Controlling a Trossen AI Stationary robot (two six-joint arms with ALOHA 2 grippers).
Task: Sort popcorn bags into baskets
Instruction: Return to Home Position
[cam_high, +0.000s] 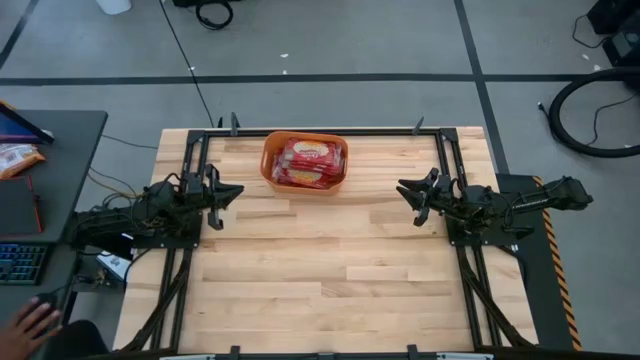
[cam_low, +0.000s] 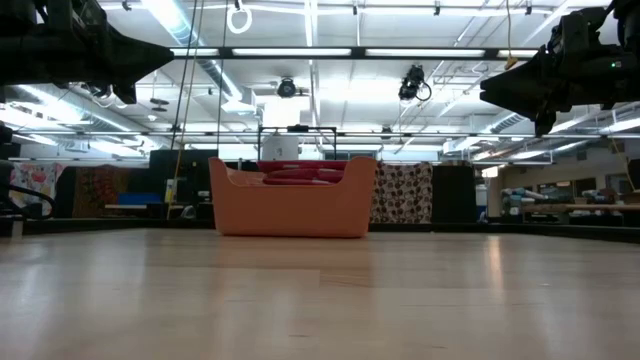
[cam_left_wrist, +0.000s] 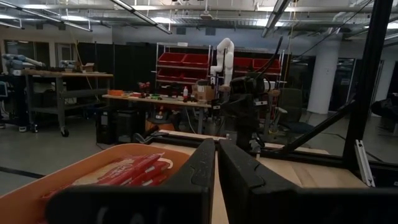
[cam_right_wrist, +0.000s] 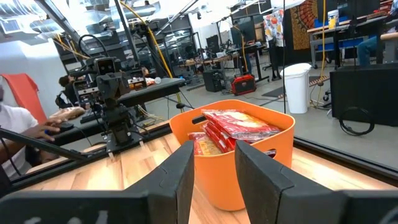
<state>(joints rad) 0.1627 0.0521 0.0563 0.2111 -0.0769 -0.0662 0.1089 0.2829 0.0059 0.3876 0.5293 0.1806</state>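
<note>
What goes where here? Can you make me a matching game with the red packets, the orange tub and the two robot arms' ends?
Things:
1. popcorn bags
2. orange tub
3. left end effector
4. right end effector

Places:
A. over the right side of the table, empty
B. piled in the tub
C. on the table near its far edge
D. over the table's left side, empty

Pairs: 1-B, 2-C, 3-D, 4-A

Past the right tool (cam_right_wrist: 213, 152), its two dark fingers slightly parted, an orange tub (cam_right_wrist: 277, 158) piled with red popcorn bags (cam_right_wrist: 239, 124) stands on the pale wooden table (cam_right_wrist: 146, 158), with the left arm (cam_right_wrist: 112, 93) and a person (cam_right_wrist: 17, 127) in white beyond.
</note>
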